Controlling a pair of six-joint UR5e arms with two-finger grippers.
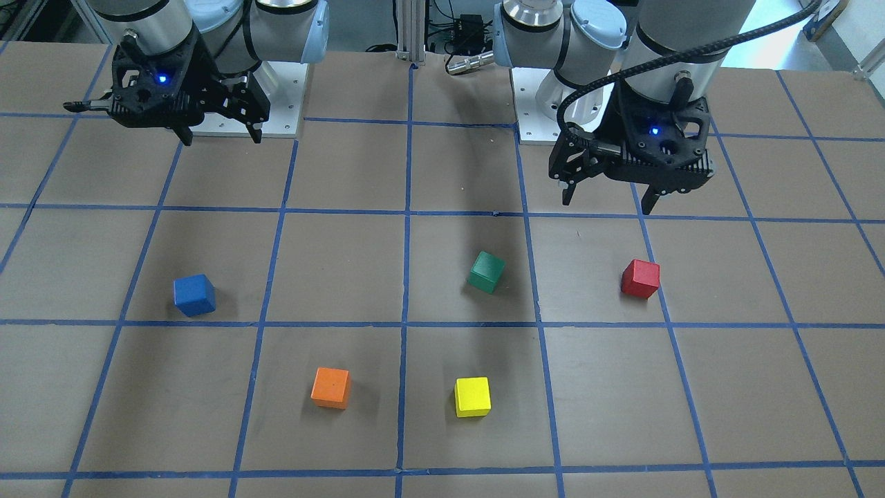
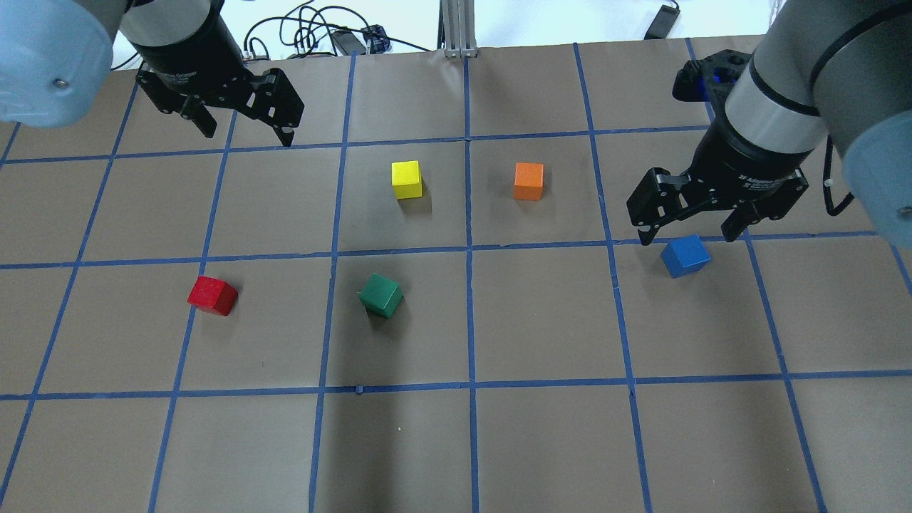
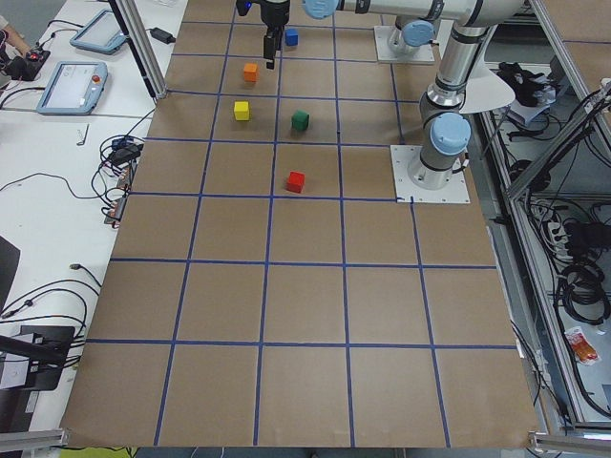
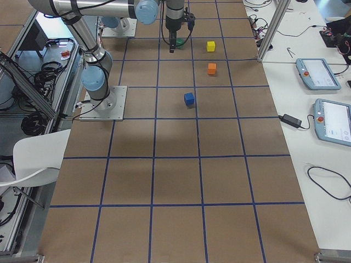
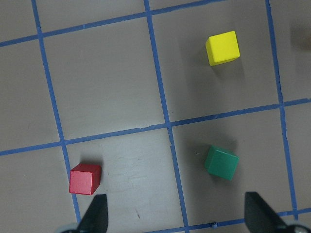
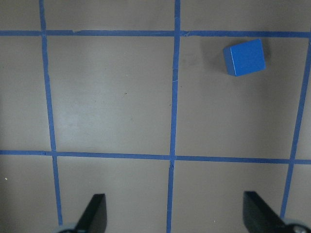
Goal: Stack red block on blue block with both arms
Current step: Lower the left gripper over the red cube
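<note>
Both claws hung open, empty.
I kept left claw (image 1: 608, 202) near red block (image 1: 640, 279), right claw (image 1: 221, 136) near blue block (image 1: 194, 294), ready to pick.

No text, number or brand can be read anywhere. The nearest thing to lettering is a short line of small white print on the black body of the right claw (image 2: 687, 234), seen in the overhead view; it is too small and blurred to make out. In the right side view, the nearer handheld screen (image 4: 334, 121) and the farther handheld screen (image 4: 315, 73) lie on the white bench beside the table (image 4: 175, 181). Their displays show only pale panels, and whatever is written on them cannot be told.
</note>
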